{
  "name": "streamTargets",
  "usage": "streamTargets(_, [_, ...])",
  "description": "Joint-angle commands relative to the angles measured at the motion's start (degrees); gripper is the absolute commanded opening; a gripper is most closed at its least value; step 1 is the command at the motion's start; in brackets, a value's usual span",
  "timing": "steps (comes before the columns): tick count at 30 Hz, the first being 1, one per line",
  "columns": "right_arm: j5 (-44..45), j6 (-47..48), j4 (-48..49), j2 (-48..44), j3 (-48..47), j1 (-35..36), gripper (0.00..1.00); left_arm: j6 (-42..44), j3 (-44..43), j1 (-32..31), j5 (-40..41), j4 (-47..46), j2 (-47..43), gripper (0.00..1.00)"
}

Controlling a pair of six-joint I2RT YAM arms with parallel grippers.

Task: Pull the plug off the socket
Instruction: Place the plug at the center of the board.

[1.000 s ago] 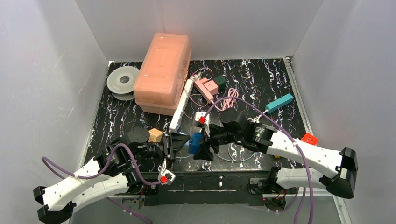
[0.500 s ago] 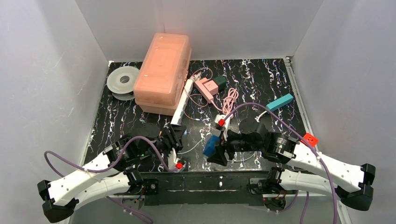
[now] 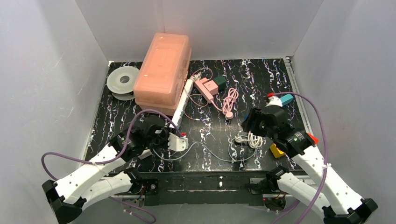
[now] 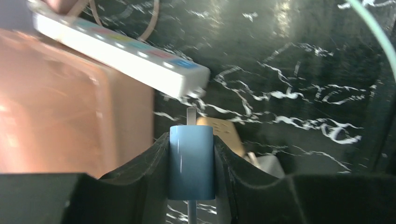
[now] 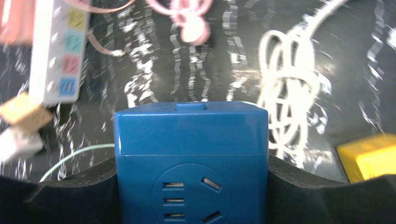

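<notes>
A light blue plug (image 4: 191, 161) with a metal prong (image 4: 191, 114) sits squeezed between the black fingers of my left gripper (image 4: 191, 140), its thin cable (image 4: 191, 212) trailing below. The plug is free of the socket. The socket, a dark blue cube (image 5: 191, 154) with empty slots facing the camera, is clamped in my right gripper (image 5: 191, 161). From above, my left gripper (image 3: 159, 133) is at the centre left and my right gripper (image 3: 250, 122) at the centre right, far apart. The cable (image 3: 210, 154) lies slack between them.
A white power strip (image 3: 182, 105) leans beside a pink box (image 3: 162, 72). A spool (image 3: 123, 81) is at the back left. Pink and green adapters (image 3: 208, 86), a pink cable (image 3: 229, 102), a white cable coil (image 3: 250, 139), and teal (image 3: 282, 100), yellow (image 3: 276, 150) and red (image 3: 312, 137) blocks are scattered.
The two grippers, close together at the front centre before, have drawn apart: the left went left and back with the plug, the right went right with the socket.
</notes>
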State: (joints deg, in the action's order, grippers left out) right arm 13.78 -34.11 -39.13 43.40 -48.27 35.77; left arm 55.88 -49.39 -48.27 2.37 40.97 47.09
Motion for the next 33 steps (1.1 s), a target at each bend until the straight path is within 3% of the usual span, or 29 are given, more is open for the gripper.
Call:
streamTargets(1, [6.2, -10.68, -7.72, -1.3, 0.82, -8.05, 0.01, -14.37, 2.59, 3.14, 4.0, -0.97, 0.86, 0.0])
streamTargets(5, [6.32, -13.62, -11.19, 0.44, 1.89, -15.2, 0.01, -22.03, -5.17, 8.45, -1.0, 4.4, 7.82, 0.0])
streamTargets(9, [6.47, -16.19, -11.0, 3.16, 3.53, -20.2, 0.01, -23.63, -3.94, 11.59, -3.75, 5.8, 10.83, 0.0])
streamTargets(19, [3.97, -14.62, 0.84, 12.6, 5.99, -33.02, 0.01, -27.3, -4.52, 29.22, -12.05, 4.67, 21.33, 0.0])
streamTargets(25, [2.78, -13.77, 4.32, 21.86, 3.46, -36.84, 0.01, -26.6, -1.43, 31.04, -12.41, 2.37, 21.23, 0.0])
streamTargets(31, [4.07, -13.17, 6.48, 30.4, 1.29, -37.83, 0.01, -27.29, 2.57, 34.44, -13.48, 0.42, 22.23, 0.3])
streamTargets(33, [4.38, -12.93, 6.84, 32.29, 0.7, -38.25, 0.01, -27.93, 2.04, 36.57, -14.38, -0.09, 23.57, 0.35])
